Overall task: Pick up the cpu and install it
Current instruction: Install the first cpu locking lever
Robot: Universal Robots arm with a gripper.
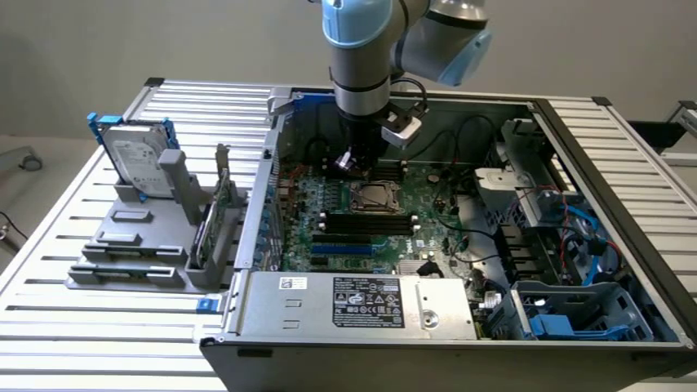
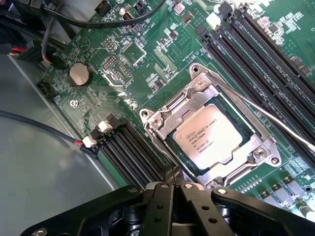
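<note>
Inside the case (image 1: 616, 167), arm (image 1: 360, 57) upright, closed pincer (image 2: 173, 173) near the cpu (image 2: 209, 140).

Grey arm (image 1: 360, 82) — pale-blue caps (image 1: 354, 23), black claw (image 2: 173, 173)

Pale silver-grey with lines of fine dark print on the cpu (image 2: 209, 137). Bright bare metal on the socket frame (image 2: 197, 93). Deep green with thin pale traces across the board (image 2: 162, 64). Black on most slots (image 2: 266, 54), blue on a few. Matte black on the gripper (image 2: 174, 173). Grey with light-blue caps on the arm (image 1: 360, 49). Silver with a white label and blue frame on the drive (image 1: 136, 155). Plain grey on the rack (image 1: 130, 245). Silvery ribbed stripes over the table (image 1: 65, 269).
</note>
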